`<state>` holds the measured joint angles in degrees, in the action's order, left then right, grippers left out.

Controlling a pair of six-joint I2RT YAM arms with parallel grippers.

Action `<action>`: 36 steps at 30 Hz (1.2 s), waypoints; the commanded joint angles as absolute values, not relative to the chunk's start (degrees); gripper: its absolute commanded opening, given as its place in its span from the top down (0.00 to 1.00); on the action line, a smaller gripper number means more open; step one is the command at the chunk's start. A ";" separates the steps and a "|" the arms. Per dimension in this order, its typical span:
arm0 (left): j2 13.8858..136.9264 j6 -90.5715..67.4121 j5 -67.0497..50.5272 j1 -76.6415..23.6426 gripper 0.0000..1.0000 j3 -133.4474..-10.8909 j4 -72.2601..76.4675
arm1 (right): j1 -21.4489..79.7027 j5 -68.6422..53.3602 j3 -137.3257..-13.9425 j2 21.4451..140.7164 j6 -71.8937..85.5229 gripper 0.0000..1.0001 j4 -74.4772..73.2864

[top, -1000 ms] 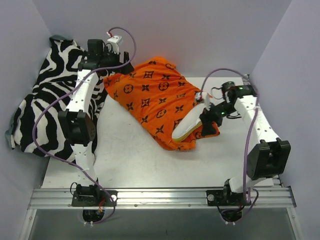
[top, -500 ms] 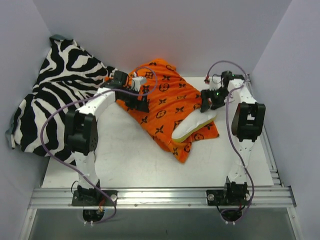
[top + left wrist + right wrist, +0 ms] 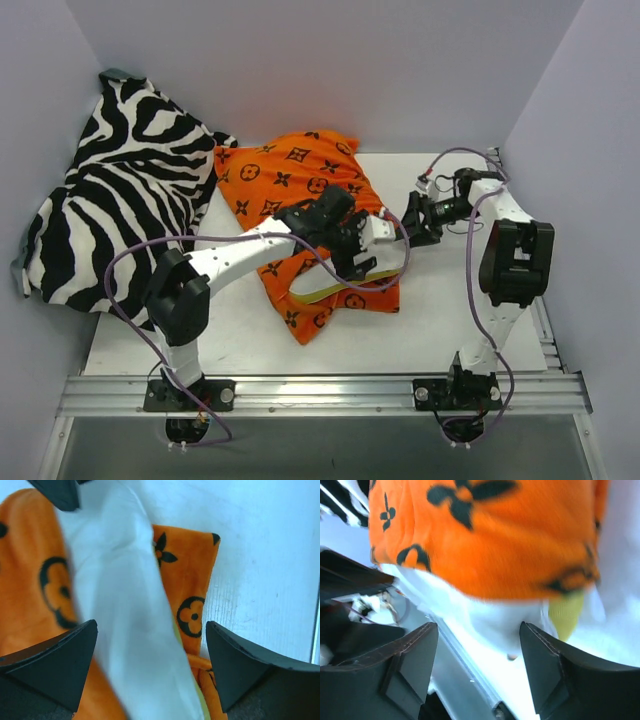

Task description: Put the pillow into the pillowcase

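Most of the soft white rectangular pillow [image 3: 125, 605] with yellow piping is hidden inside the bright orange fabric pillowcase [image 3: 290, 175] with dark brown motifs. From above, the left arm covers the open end of the case, so only a thin white and yellow strip shows there. The left gripper [image 3: 151, 630] stands wide apart over this end, the pillow passing between its fingers unclamped. The right wrist view is blurred: the right gripper [image 3: 479, 627] has its fingers apart just beside the same end, and I cannot tell whether they touch the cloth.
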<state>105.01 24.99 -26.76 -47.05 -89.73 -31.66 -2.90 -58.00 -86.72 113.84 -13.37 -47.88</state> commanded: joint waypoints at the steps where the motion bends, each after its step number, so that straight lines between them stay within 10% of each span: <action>1: 104.40 33.47 -18.56 -51.84 0.02 -87.37 -25.58 | -8.78 -60.66 -82.10 107.24 -8.53 0.32 -50.80; 10: 114.16 43.67 8.07 -56.60 0.08 -83.48 -13.18 | -14.68 -49.14 -69.00 100.64 -5.71 0.30 -50.98; 14: 117.68 37.90 -4.17 -51.61 0.88 -96.65 -27.88 | -12.40 -45.62 -67.68 102.21 -5.45 0.30 -50.80; 16: 117.51 30.69 -20.11 -46.53 0.99 -103.75 -33.63 | -9.77 -42.90 -67.15 103.62 -5.89 0.30 -50.80; 28: 118.74 15.82 -37.44 -39.20 1.00 -111.62 -39.11 | -0.35 -36.30 -65.74 111.62 11.94 0.29 -27.88; 31: 118.48 14.77 -37.00 -38.15 1.00 -111.18 -39.11 | 0.88 -37.35 -68.11 113.29 12.74 0.49 -25.66; 32: 118.56 14.42 -36.83 -37.80 1.00 -111.18 -39.11 | 0.44 -37.96 -68.29 113.20 12.22 0.82 -26.36; 33: 118.56 13.98 -36.48 -37.53 1.00 -111.09 -39.20 | 0.18 -38.58 -68.12 112.42 11.35 0.95 -27.06; 36: 118.56 13.97 -35.42 -36.74 1.00 -110.57 -39.11 | -7.01 -41.29 -65.39 106.28 5.99 1.00 -32.67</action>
<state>119.17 15.77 -34.15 -38.33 -110.26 -38.83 -1.58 -40.36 -66.52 111.66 9.58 -28.49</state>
